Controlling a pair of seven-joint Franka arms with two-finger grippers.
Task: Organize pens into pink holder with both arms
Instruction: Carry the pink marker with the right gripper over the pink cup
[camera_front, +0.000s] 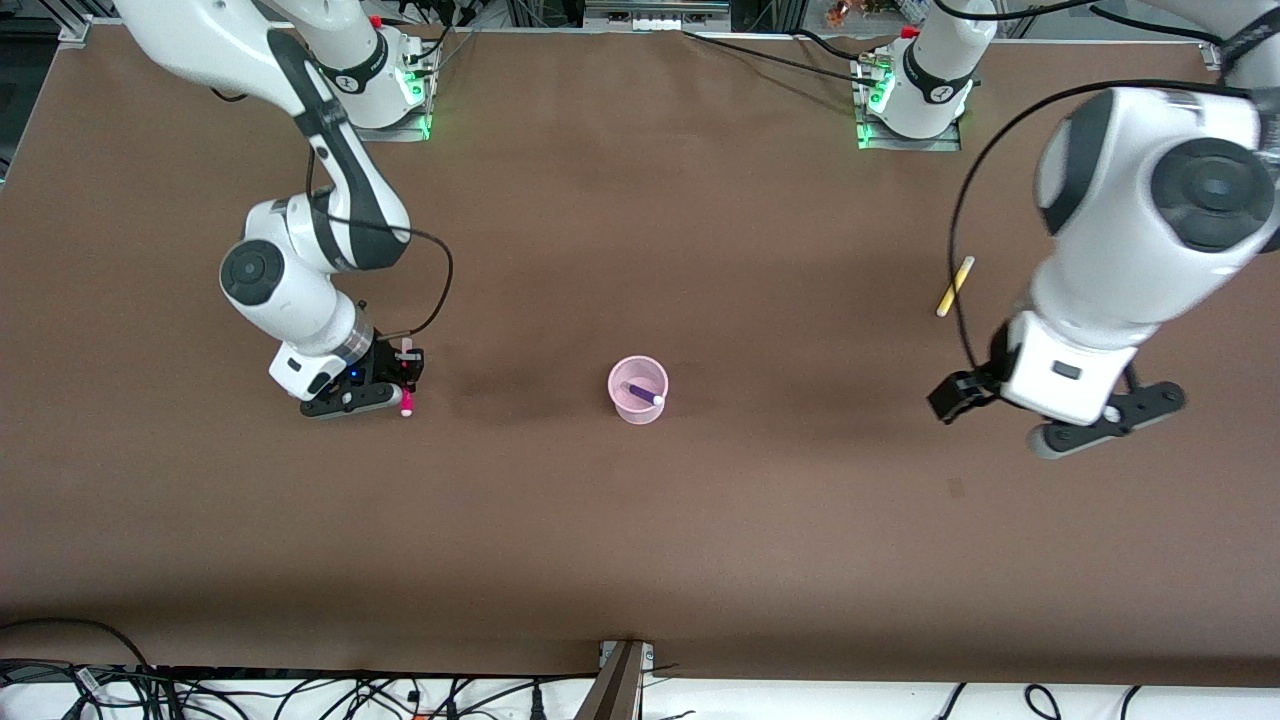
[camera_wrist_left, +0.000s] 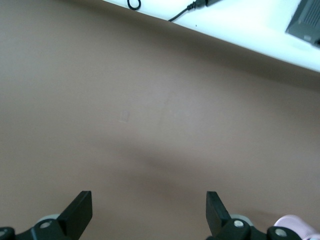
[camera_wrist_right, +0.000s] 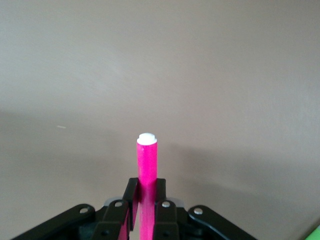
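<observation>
Your right gripper (camera_wrist_right: 145, 210) is clamped on the pink pen (camera_wrist_right: 146, 170), pen body between the pads, pale tip sticking out past the fingertips. That grip near one end leaves length free to drop into the cup, I'd judge. In the front view the right gripper (camera_front: 385, 385) sits low over the table (camera_front: 640, 540) toward the right arm's end, pen tip just showing under it.

The holder (camera_front: 638, 390) stands mid-table, upright, between the two grippers. The purple pen (camera_front: 643, 393) already lies slanted inside it, so one is done.

Your left gripper (camera_wrist_left: 149, 212) has its jaws spread wide, nothing between them, bare table below. It hangs over the left arm's end of the table (camera_front: 1075, 400), probably free to fetch the next pen.

The yellow pen (camera_front: 955, 286) lies flat near that arm, farther from the front camera than the holder. A sliver of green (camera_wrist_right: 314, 234) shows at the edge of the right wrist view, likely the green pen.
</observation>
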